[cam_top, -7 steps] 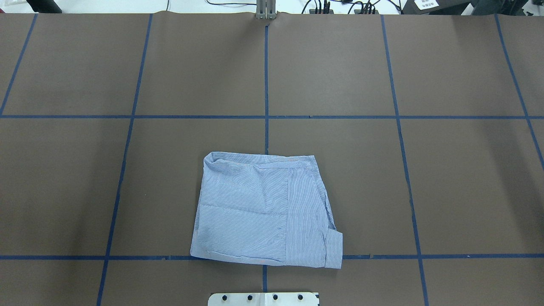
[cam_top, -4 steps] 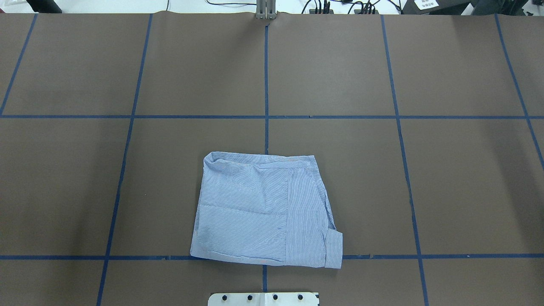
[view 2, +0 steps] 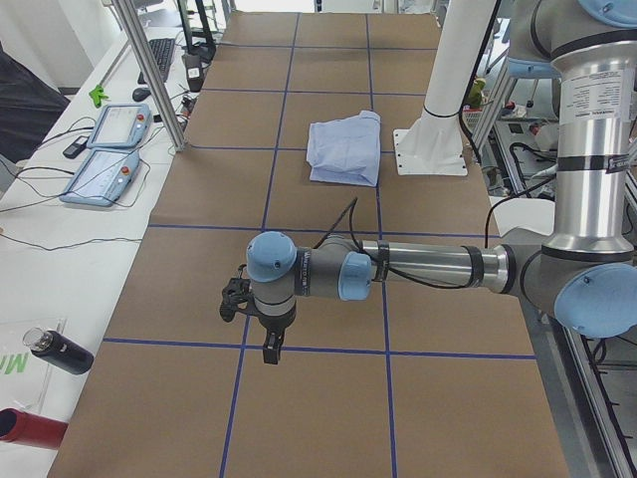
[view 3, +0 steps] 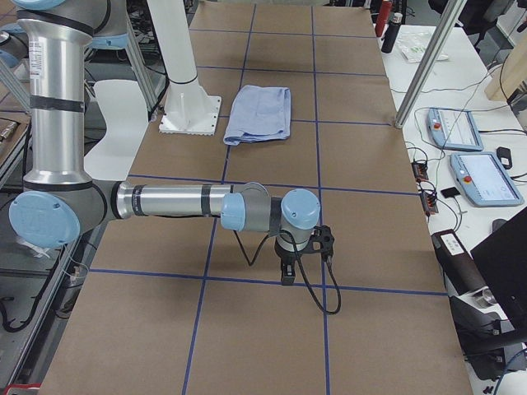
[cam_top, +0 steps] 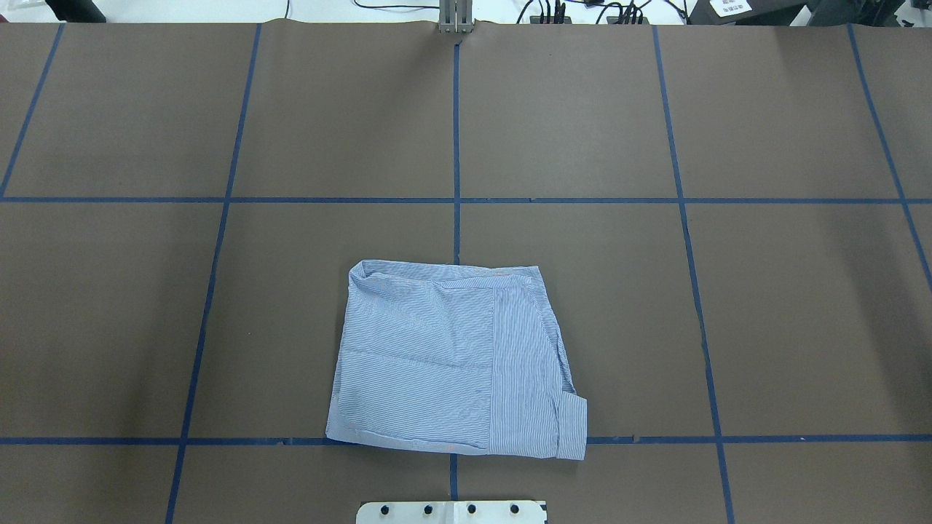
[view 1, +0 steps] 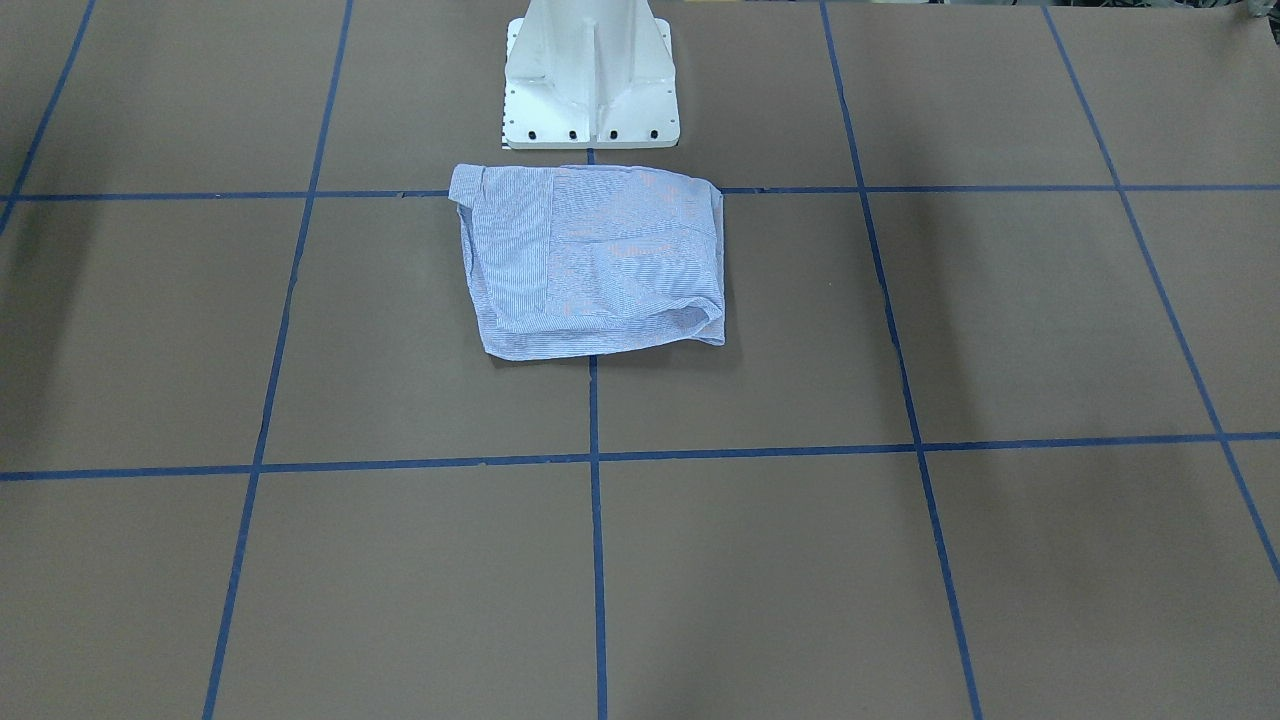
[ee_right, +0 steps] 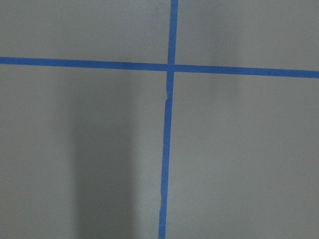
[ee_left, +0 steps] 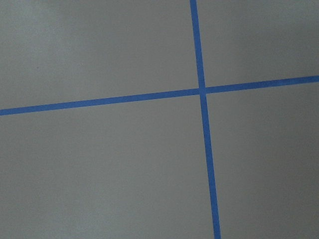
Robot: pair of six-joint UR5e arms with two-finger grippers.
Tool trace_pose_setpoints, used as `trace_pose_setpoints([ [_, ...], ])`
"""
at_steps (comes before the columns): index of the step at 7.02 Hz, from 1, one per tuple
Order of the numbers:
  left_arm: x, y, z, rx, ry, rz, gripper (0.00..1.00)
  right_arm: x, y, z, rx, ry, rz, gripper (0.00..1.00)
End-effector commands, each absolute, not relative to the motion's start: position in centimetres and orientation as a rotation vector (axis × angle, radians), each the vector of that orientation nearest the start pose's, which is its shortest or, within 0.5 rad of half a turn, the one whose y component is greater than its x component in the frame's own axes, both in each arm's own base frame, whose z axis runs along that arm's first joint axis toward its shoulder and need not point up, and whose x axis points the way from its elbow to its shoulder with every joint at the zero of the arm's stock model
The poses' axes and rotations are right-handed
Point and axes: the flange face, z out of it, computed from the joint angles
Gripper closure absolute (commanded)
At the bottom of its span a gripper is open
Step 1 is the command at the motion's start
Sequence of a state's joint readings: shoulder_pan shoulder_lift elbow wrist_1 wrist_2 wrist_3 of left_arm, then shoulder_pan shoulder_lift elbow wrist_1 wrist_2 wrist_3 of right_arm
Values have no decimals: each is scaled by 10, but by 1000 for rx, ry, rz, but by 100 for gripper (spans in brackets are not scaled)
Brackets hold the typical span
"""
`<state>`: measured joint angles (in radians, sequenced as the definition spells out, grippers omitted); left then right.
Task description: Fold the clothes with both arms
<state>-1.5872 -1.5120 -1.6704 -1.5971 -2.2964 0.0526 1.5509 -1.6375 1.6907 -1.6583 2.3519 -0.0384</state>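
The clothes are one light blue-and-white striped shirt, folded into a rough rectangle on the brown table just in front of the robot's base; it also shows as the shirt. Neither arm touches it. My left gripper hangs above the table far out toward the table's left end. My right gripper hangs likewise toward the right end. Both show only in the side views, so I cannot tell whether they are open or shut. Both wrist views hold only brown table and blue tape lines.
The white pedestal base stands right behind the shirt. Blue tape divides the table into squares. Beside the table's far edge are control tablets, aluminium posts, cables and a dark bottle.
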Motion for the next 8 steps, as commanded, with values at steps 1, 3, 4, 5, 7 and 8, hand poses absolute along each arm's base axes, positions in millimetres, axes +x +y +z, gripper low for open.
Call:
trace_pose_setpoints([
  [1, -74, -472, 635, 63, 728, -39, 1, 54, -462, 637, -28, -781, -26, 0],
  [3, -73, -472, 635, 58, 750, -44, 1, 54, -462, 637, -26, -781, -27, 0],
  [4, -73, -472, 635, 58, 750, -44, 1, 54, -462, 638, -28, -781, -26, 0],
  [5, -73, -472, 635, 58, 750, -44, 1, 54, -462, 638, -28, -781, -26, 0],
  [7, -73, -472, 636, 57, 750, -44, 1, 54, -463, 637, -26, -781, -27, 0],
  [8, -73, -472, 636, 57, 750, -44, 1, 54, -466, 634, -18, -784, -35, 0],
])
